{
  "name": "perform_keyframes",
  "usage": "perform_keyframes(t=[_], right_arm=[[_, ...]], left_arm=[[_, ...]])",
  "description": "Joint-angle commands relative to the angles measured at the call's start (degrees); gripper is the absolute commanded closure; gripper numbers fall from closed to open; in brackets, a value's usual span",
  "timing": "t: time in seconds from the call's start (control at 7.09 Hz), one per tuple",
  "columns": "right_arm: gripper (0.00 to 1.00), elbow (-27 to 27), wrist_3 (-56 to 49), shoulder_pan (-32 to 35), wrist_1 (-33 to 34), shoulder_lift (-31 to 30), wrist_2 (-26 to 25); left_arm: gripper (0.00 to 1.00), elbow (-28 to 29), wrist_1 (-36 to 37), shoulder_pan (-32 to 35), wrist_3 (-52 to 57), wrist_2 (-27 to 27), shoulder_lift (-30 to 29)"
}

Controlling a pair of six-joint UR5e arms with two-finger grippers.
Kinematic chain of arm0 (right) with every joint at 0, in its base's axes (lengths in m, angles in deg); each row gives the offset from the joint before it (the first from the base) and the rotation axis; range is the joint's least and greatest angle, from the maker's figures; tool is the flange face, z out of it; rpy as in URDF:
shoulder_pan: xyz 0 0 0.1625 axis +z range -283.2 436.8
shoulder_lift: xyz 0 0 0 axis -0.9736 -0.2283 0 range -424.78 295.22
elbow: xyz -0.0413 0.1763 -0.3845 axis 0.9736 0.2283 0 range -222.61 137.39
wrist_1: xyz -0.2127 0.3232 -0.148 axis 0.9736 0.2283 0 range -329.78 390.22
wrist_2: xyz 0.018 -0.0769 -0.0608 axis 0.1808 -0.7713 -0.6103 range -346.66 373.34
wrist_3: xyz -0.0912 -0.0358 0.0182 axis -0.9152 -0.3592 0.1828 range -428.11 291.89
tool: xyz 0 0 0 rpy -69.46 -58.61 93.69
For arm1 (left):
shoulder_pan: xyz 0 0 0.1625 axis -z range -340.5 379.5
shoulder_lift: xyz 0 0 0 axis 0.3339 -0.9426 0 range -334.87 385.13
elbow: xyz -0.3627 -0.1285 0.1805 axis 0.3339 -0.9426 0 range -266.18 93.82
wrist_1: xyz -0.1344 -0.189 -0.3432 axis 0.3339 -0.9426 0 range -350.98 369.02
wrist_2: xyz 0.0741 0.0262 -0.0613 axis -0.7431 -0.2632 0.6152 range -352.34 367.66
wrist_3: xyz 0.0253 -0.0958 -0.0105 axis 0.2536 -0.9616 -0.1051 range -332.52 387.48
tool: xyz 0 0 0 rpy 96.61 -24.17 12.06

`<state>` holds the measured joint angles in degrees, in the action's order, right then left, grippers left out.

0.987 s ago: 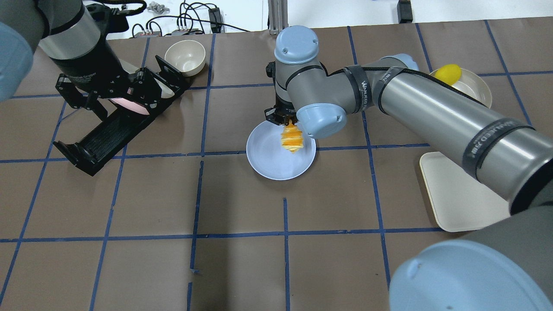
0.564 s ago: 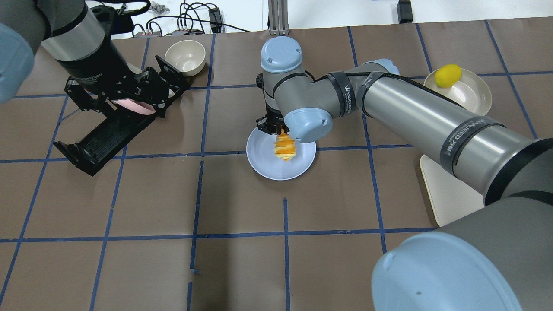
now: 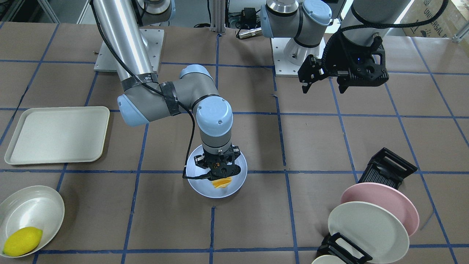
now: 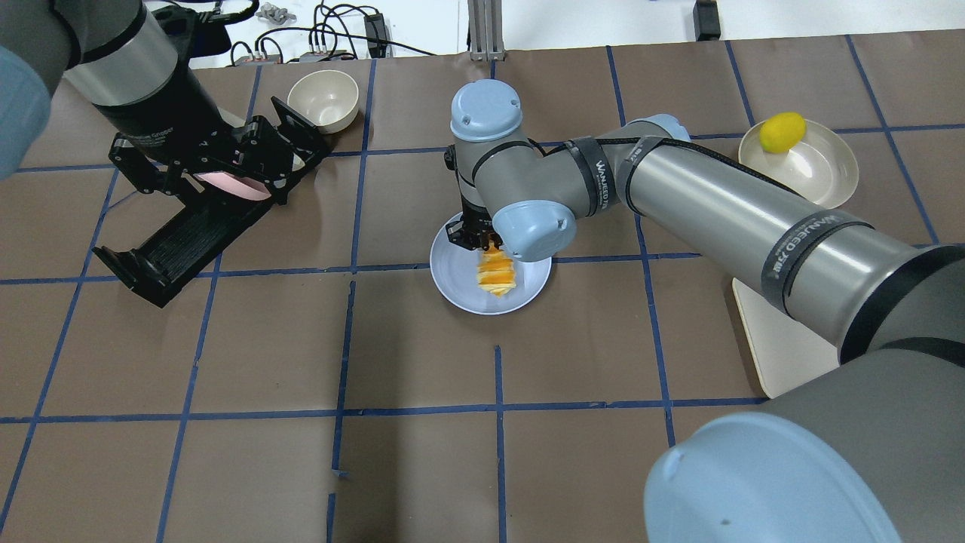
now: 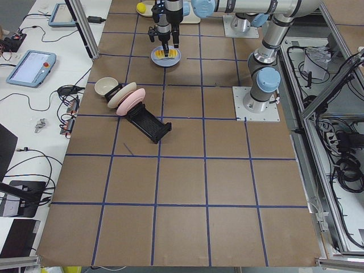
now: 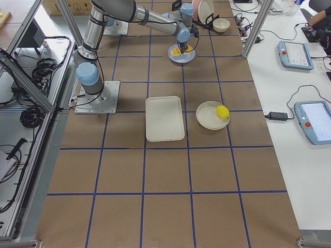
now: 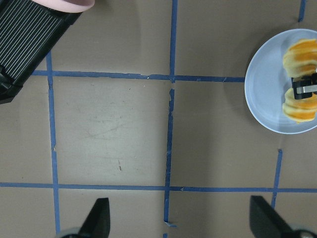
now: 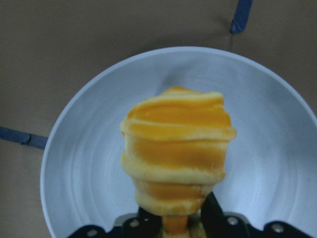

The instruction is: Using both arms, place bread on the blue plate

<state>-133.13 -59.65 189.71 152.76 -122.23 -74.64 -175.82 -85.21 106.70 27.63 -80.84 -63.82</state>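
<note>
Bread [image 4: 497,273] gripped midway by right pincer [image 3: 219,175], over blue plate [image 4: 458,288]; left pincer [image 3: 324,83] wide open, empty, well apart.

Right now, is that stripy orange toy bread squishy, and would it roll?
Probably squishy: the ridged orange-and-cream toy bread is pinched narrow in the right gripper's jaws. Its rounded body might roll, but the pale blue plate's rim should stop it.
</note>
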Motion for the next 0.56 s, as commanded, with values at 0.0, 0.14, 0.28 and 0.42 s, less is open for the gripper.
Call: perform_keyframes(t=[0.0, 0.14, 0.28, 0.42], right_arm=[[0.00, -0.10, -0.03, 0.38, -0.11, -0.12, -0.08], [0.00, -0.10, -0.12, 0.21, -0.29, -0.56, -0.26], [0.00, 0.16, -0.12, -0.14, -0.73, -1.44, -0.26], [0.00, 0.68, -0.55, -0.84, -4.30, -3.88, -0.35]], left_arm=[[0.00, 0.25, 0.10, -0.01, 0.03, 0.00, -0.26], [0.00, 0.25, 0.27, -0.01, 0.03, -0.09, -0.26], [0.00, 0.25, 0.28, -0.01, 0.03, -0.27, 0.17], [0.00, -0.01, 0.36, 0.08, 0.03, -3.14, 0.18]])
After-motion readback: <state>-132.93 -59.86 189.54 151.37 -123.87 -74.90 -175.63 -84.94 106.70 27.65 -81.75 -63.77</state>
